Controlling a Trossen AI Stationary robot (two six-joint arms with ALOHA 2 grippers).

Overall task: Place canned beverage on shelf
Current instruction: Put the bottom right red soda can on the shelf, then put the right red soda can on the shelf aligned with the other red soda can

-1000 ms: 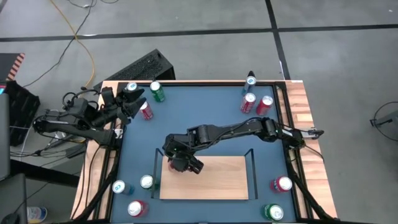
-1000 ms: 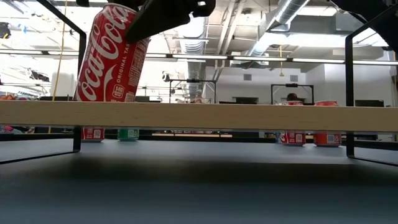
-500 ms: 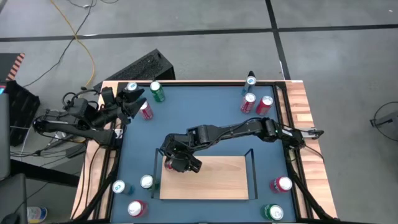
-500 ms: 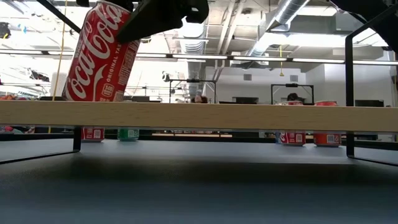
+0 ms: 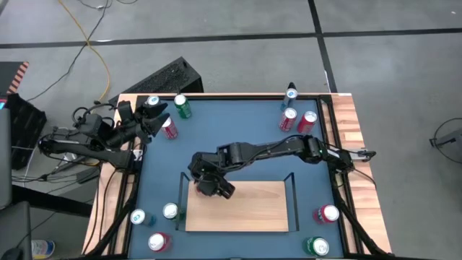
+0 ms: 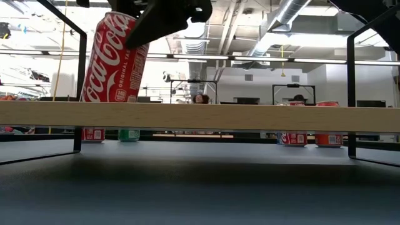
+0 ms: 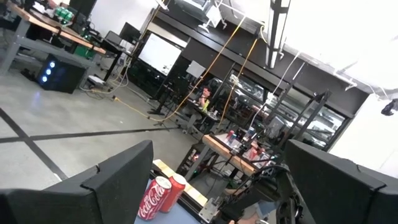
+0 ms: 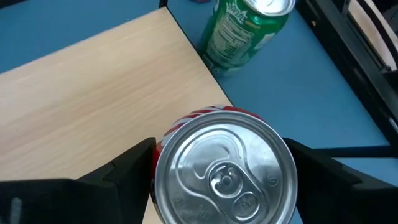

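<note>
A red cola can (image 6: pixel 115 59) leans over the left end of the shelf (image 5: pixel 249 209), a light-wood board with black rails. My right gripper (image 5: pixel 209 186) is shut on the can, whose silver top (image 8: pixel 224 168) fills the right wrist view. Whether the can's bottom touches the board is hidden by the board's front edge (image 6: pixel 206 115). My left gripper (image 5: pixel 154 118) waits open at the table's far left, holding nothing, its fingers (image 7: pixel 118 180) pointing out into the room. My right gripper pinches the can's upper wall just under the rim (image 8: pixel 163 148) between its two fingers (image 8: pixel 127 168), one on each opposite side. They come slanting down from above. The can is tilted, its top toward the table's right and its bottom at the level of the shelf's surface.
A green can (image 8: pixel 249 28) stands on the blue table (image 5: pixel 238 137) just off the shelf's left end. More cans stand at the far left (image 5: pixel 169 128), far right (image 5: pixel 297 119), near left (image 5: pixel 159 241) and near right (image 5: pixel 327 214). The rest of the board lies bare.
The can in my right gripper has rocked. Its bottom swung toward the table's left and it leaned further over. It then came back to about its earlier lean, a little farther right.
</note>
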